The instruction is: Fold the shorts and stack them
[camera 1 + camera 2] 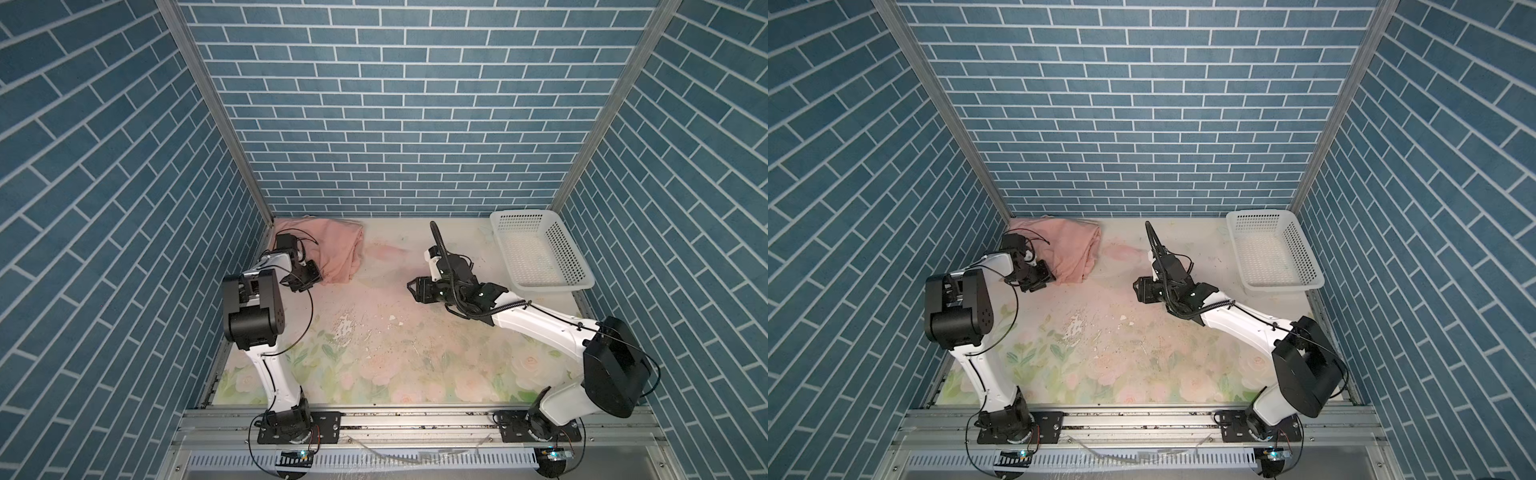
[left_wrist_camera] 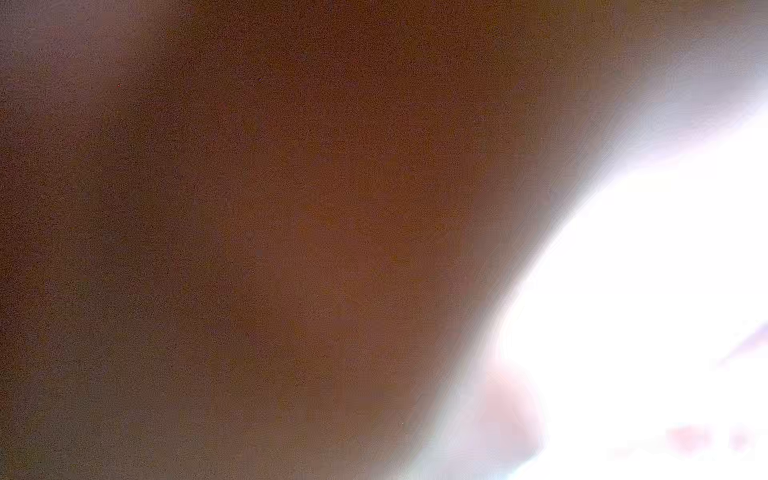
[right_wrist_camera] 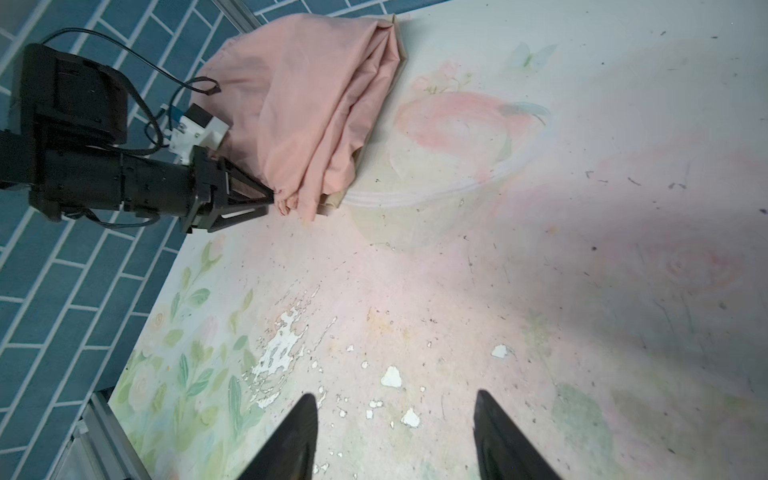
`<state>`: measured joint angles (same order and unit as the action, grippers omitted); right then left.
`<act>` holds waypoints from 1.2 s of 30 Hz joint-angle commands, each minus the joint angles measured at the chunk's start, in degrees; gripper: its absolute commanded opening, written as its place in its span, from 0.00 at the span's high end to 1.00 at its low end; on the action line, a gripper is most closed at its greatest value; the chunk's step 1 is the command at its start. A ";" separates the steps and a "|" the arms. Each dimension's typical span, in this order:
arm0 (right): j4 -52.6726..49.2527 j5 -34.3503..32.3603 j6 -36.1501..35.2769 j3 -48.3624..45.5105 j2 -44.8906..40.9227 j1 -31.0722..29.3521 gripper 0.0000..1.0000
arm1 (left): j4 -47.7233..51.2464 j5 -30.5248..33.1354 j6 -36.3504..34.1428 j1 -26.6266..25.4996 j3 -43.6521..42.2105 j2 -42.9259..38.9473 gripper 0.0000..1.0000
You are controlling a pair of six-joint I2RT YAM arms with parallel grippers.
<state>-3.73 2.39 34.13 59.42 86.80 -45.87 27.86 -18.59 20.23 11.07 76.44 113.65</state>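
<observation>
Shorts (image 1: 332, 249) back left; basket (image 1: 552, 286) back right

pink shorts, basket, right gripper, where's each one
pink shorts (image 1: 336, 249): a top view, middle of the folded cloth.
basket (image 1: 536, 253): a top view, its bare mesh floor.
right gripper (image 3: 395, 395): right wrist view, midway between its open fingertips.

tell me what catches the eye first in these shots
The salmon pink shorts lie folded in the far left corner, with the left gripper part open at their near edge. The right gripper hangs open over the worn floral table, and a white basket sits far right.
</observation>
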 commanded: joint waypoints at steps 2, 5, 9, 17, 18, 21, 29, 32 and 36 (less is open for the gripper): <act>-2.60 -2.35 -2.43 1.16 -0.20 2.58 0.40 | 1.26 1.18 -2.99 1.23 2.26 0.96 0.59; -6.53 -3.11 -3.95 1.19 -2.32 5.70 0.39 | -0.38 -0.05 -3.82 1.21 1.32 -2.78 0.55; -14.63 -11.35 -5.02 -2.05 -8.90 9.82 0.39 | -0.98 5.14 -4.58 1.23 -4.31 -13.74 0.37; -29.26 -26.01 -9.31 -9.21 -17.19 24.90 0.31 | -19.48 15.86 -3.29 -0.93 -33.06 -44.73 0.03; -29.20 -26.58 -10.48 -10.08 -17.60 27.30 0.29 | -22.17 17.93 -3.29 -1.05 -37.62 -48.33 0.00; -25.59 -25.41 -14.50 -13.45 -17.42 33.97 0.26 | -27.89 21.65 -4.53 -1.05 -47.81 -56.63 0.00; 2.68 -14.70 -24.52 -28.77 -18.16 42.96 0.24 | -36.15 26.14 -14.46 -1.05 -57.48 -62.22 0.00; 12.03 -10.95 -27.82 -31.51 -15.13 43.97 0.24 | -43.06 23.42 -15.24 -1.05 -59.45 -59.77 0.00; 15.69 -9.15 -30.15 -30.25 -11.98 44.79 0.24 | -50.29 20.08 -16.73 -1.05 -59.84 -54.90 0.00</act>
<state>2.39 -10.33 8.62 28.34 73.63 -1.50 -14.41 3.75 6.17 10.13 17.06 56.58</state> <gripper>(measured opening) 0.756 0.996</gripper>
